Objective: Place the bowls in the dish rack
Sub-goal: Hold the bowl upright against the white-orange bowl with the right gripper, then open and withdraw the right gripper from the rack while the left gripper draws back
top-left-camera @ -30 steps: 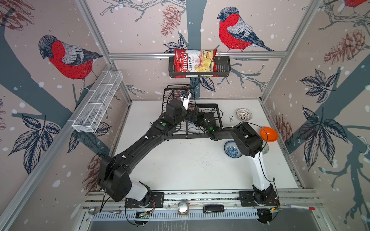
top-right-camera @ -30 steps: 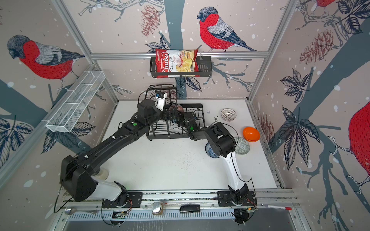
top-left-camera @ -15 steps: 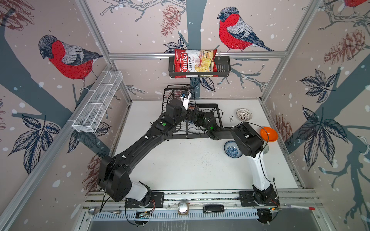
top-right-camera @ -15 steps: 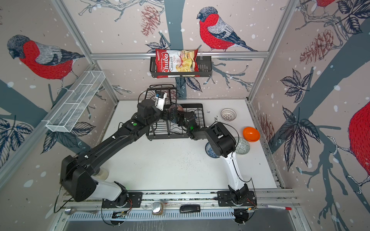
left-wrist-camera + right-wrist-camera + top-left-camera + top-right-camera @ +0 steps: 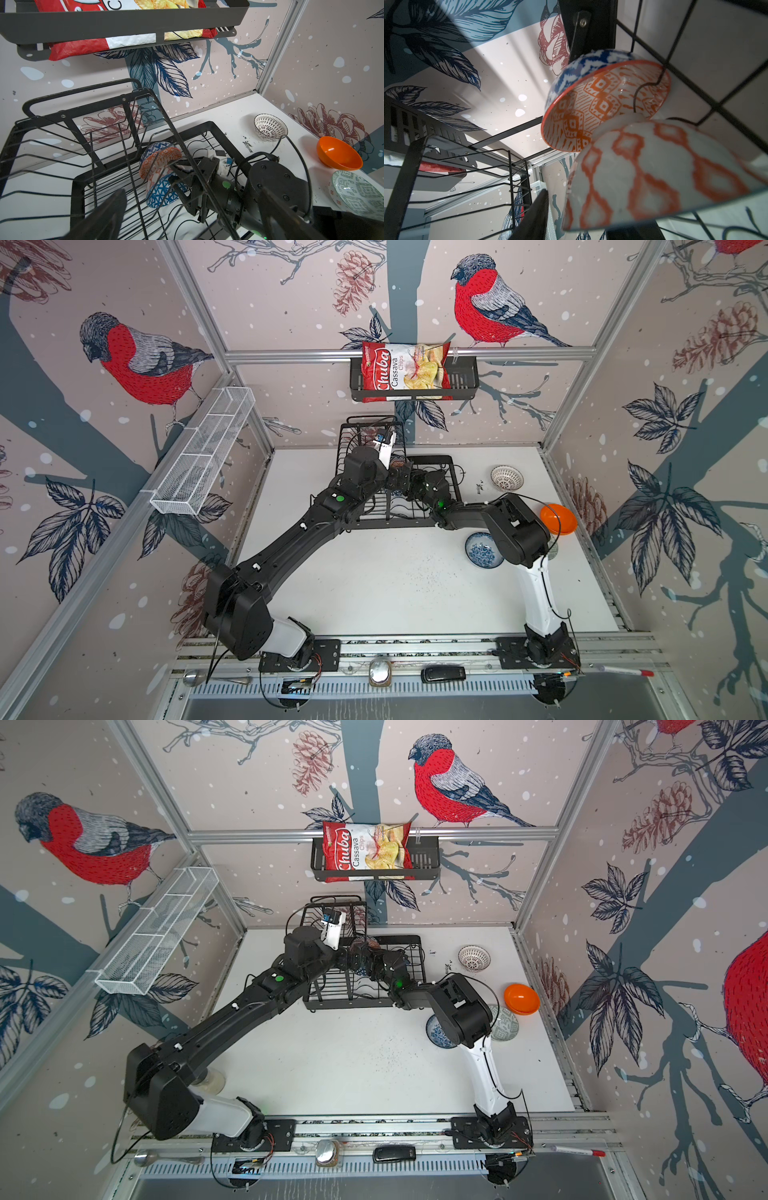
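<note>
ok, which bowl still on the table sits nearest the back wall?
The white lattice-patterned bowl, right of the dish rack. The orange bowl, blue floral bowl and grey bowl lie nearer the front.

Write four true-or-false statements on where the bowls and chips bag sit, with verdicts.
The plain orange bowl stands on the table, outside the dish rack. True.
The chips bag lies in the dish rack. False: it sits in the black wall basket.
The orange-white patterned bowl and the blue triangle-patterned bowl are both inside the dish rack. True.
The white lattice bowl is nested in the plain orange bowl. False: they stand apart on the table.
</note>
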Robot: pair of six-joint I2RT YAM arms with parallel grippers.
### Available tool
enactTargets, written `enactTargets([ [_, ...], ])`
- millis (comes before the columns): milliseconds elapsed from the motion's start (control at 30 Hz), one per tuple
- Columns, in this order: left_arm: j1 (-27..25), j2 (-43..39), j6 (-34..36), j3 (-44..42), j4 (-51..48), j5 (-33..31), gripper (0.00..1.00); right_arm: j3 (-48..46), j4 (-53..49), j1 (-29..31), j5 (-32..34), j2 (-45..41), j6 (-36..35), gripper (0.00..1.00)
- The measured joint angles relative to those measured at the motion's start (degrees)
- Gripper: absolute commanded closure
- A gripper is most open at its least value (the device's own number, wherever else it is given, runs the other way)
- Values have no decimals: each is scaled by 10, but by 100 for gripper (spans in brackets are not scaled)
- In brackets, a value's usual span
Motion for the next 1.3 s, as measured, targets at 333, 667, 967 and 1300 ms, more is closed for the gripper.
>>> enactTargets([
  [333,0,0,0,0,0,0,2,-26,2,0,-2,-24,-2,48],
  [667,0,0,0,0,-1,0,2,-75,12,-1,-4,-60,-7,39],
  [967,0,0,0,0,-1,0,2,-119,0,-11,-9,-112,-39,10],
  [1300,0,-5,-3,1,-4,0,2,-168,-45,-26,-17,-205,-90,0],
])
